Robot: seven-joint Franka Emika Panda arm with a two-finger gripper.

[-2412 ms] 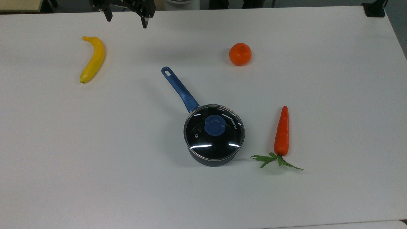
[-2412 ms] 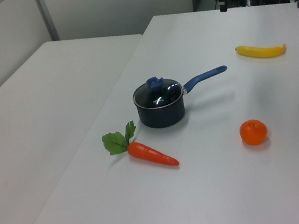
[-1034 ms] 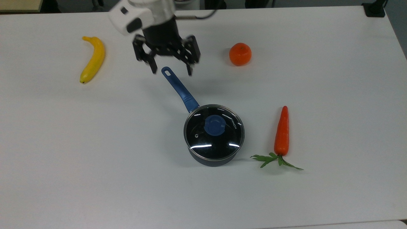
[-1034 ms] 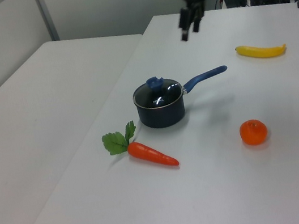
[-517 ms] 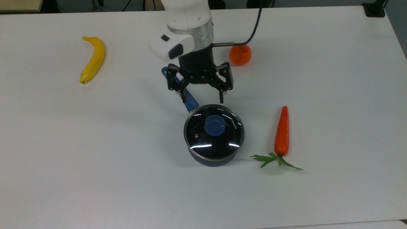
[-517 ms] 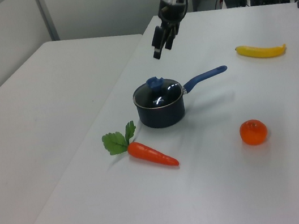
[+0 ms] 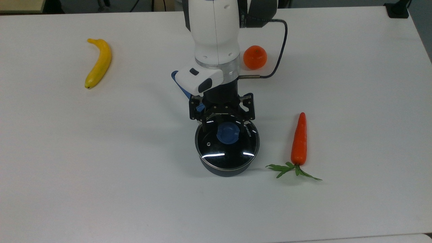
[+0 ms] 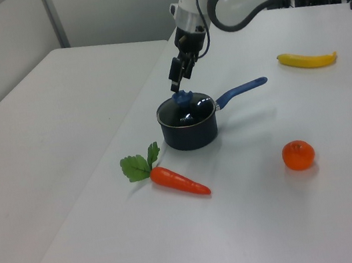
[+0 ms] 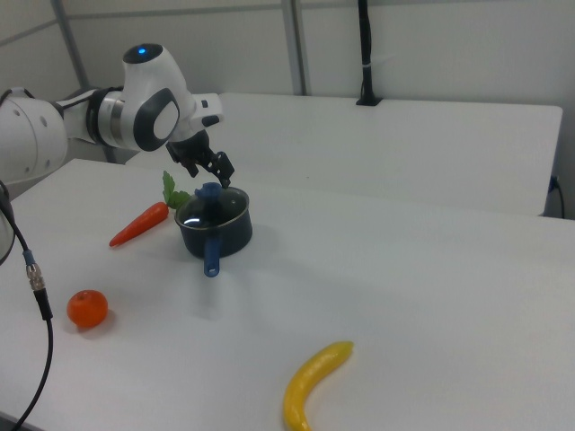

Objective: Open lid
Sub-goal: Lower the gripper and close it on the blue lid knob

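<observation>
Sitting flat on the saucepan (image 7: 225,168), the lid (image 7: 227,141) is closed, its metal rim meeting the pan's edge all round. Its blue knob (image 7: 228,133) stands at the middle, and a small steam hole (image 7: 208,143) shows toward the top view's left of the knob. In the left view the lid (image 8: 186,111) caps the dark pan, and in the right view the lid (image 9: 214,207) shows with the knob standing up from it.

Above it hangs the gripper (image 7: 223,125), its two black fingers spread apart and holding nothing. In the top view they straddle the far edge of the lid, one to each side of the knob. In the left view the gripper (image 8: 176,86) points down just over the knob, not touching it as far as can be seen. In the right view the gripper (image 9: 216,179) hangs close above the knob too.

The pan's blue handle (image 8: 240,90) runs out toward the left view's right; in the top view the arm (image 7: 215,40) covers most of it.

On the white table (image 7: 101,168) a carrot (image 7: 299,140) lies near the pan on the top view's right, leaves toward the near edge. An orange (image 7: 255,57) sits farther back, beside the arm. A banana (image 7: 98,64) lies well apart on the top view's left.
</observation>
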